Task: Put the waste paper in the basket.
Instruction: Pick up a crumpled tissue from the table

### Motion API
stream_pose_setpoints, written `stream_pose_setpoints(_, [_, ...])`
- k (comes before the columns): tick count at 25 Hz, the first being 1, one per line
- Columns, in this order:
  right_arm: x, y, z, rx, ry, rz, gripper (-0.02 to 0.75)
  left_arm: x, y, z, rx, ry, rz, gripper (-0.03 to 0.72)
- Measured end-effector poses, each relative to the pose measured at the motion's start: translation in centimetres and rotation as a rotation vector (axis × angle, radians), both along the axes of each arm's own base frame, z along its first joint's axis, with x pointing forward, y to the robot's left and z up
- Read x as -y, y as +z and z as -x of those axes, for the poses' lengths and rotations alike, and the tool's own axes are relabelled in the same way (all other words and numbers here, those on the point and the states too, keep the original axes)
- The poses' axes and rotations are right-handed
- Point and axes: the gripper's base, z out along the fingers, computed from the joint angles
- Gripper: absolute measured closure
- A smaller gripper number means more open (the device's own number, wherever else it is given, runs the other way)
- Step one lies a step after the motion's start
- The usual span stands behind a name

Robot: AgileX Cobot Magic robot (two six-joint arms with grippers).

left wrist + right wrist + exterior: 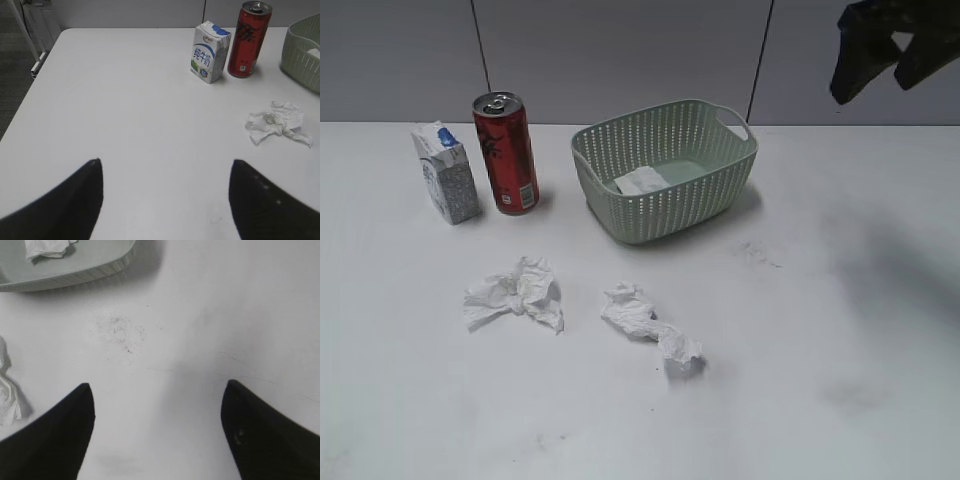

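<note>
The sage-green perforated basket stands at the table's back centre with one flat white paper scrap inside it. That scrap also shows in the right wrist view, as does the basket. Two crumpled paper scraps lie on the table in front: one on the left, also in the left wrist view, and a twisted one in the middle. My right gripper is open and empty, high above the table right of the basket. My left gripper is open and empty over bare table.
A tall red drink can and a white-and-blue carton stand left of the basket. Both show in the left wrist view, the can and the carton. The table's left edge shows there.
</note>
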Motion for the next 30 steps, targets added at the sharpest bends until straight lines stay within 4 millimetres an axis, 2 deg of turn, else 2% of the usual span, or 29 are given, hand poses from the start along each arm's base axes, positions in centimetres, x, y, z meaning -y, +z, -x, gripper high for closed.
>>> stream_pose_setpoints(6, [0.5,2.8,2.1,0.062,0.000,-0.017,0.146,0.0,0.0,0.0,0.000,0.000,0.000,0.097])
stream_pose_setpoints(10, [1.7,4.0,5.4,0.084,-0.007,0.021,0.146,0.0,0.0,0.0,0.000,0.000,0.000,0.097])
stream_pose_setpoints(13, [3.0,4.0,8.5,0.105,-0.033,0.078,0.146,0.0,0.0,0.0,0.000,0.000,0.000,0.097])
stream_pose_setpoints(19, [4.8,2.7,15.4,0.187,-0.051,0.073,0.146,0.0,0.0,0.0,0.000,0.000,0.000,0.097])
stream_pose_setpoints(24, [6.1,0.3,21.3,0.238,-0.055,0.048,0.146,0.0,0.0,0.0,0.000,0.000,0.000,0.097])
stream_pose_setpoints(30, [7.5,-3.2,27.4,0.329,-0.061,0.012,0.148,0.0,0.0,0.0,0.000,0.000,0.000,0.097])
